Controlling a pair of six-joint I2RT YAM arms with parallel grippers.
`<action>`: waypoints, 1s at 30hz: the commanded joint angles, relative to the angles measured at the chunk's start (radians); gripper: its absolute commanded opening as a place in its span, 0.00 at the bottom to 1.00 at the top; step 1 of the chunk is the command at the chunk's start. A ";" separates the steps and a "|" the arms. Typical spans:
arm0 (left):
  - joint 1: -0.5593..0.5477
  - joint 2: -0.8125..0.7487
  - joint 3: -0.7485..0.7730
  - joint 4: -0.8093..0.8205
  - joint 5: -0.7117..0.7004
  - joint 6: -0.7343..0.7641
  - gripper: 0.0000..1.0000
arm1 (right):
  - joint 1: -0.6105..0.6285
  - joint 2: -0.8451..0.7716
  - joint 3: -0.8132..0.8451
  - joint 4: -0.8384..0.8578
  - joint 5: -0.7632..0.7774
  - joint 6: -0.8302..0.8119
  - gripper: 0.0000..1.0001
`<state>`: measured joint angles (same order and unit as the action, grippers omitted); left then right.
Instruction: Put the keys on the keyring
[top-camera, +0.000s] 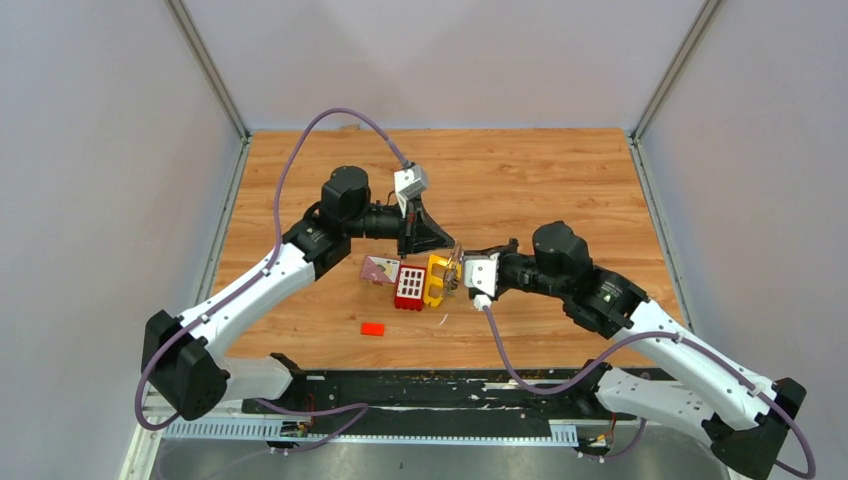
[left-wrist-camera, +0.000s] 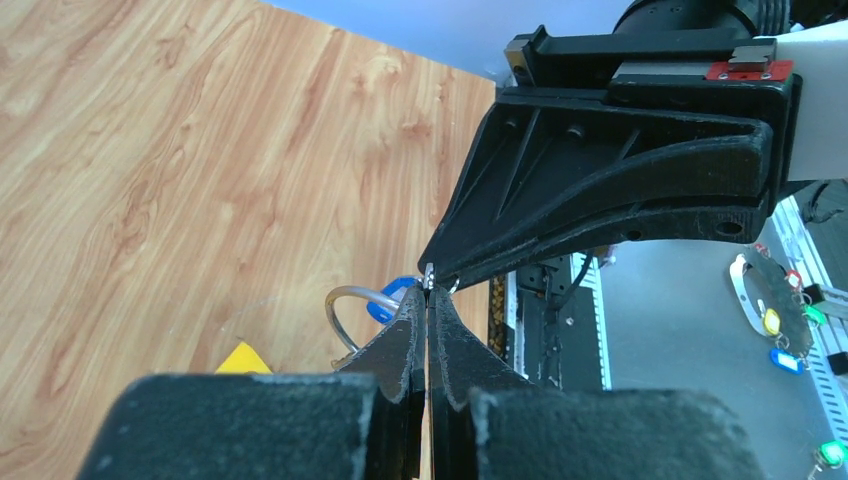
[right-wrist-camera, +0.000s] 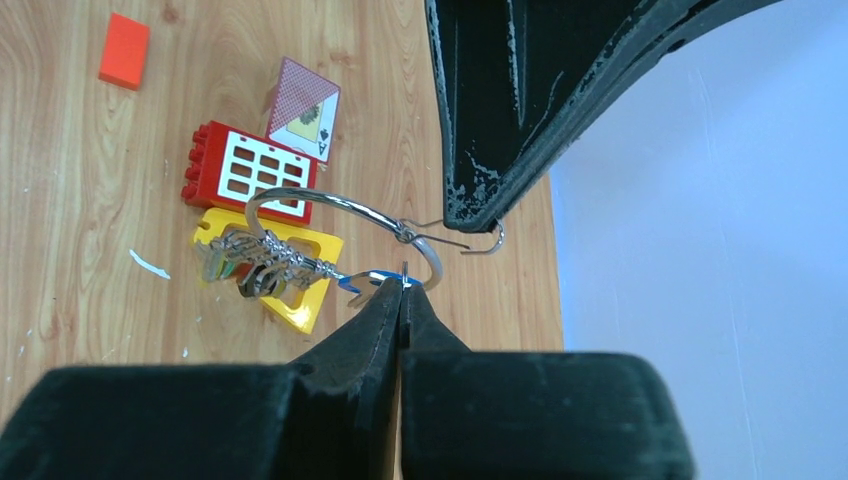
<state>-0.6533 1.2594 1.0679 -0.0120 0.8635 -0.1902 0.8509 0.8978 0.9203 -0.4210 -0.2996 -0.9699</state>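
Now, my log from the remote console:

Table (top-camera: 560, 180): wood-grain; my landmark is the red window brick (top-camera: 409, 287) on it.
Left gripper (left-wrist-camera: 428, 288): up and right of the brick; jaws pressed together, pinching the wire end of the keyring (right-wrist-camera: 320, 197).
Right gripper (right-wrist-camera: 402, 290): right of the brick, tip to tip with the left; jaws closed, apparently on a blue key (right-wrist-camera: 362, 281).
Yellow frame (right-wrist-camera: 318, 250): just beside the brick's right side.
Keyring: held in the air, right of the brick.
Keys (right-wrist-camera: 255, 262): bunched, hanging on the ring.
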 joint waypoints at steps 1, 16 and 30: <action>-0.005 0.000 0.019 0.017 -0.012 -0.044 0.00 | 0.013 -0.034 -0.008 0.073 0.057 -0.009 0.00; -0.008 0.016 -0.004 0.054 0.004 -0.110 0.00 | 0.062 -0.036 -0.044 0.129 0.142 -0.036 0.00; -0.011 0.020 -0.027 0.097 0.019 -0.143 0.00 | 0.071 -0.030 -0.049 0.141 0.160 -0.040 0.00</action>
<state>-0.6552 1.2835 1.0412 0.0120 0.8539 -0.3016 0.9154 0.8700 0.8783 -0.3378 -0.1608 -1.0016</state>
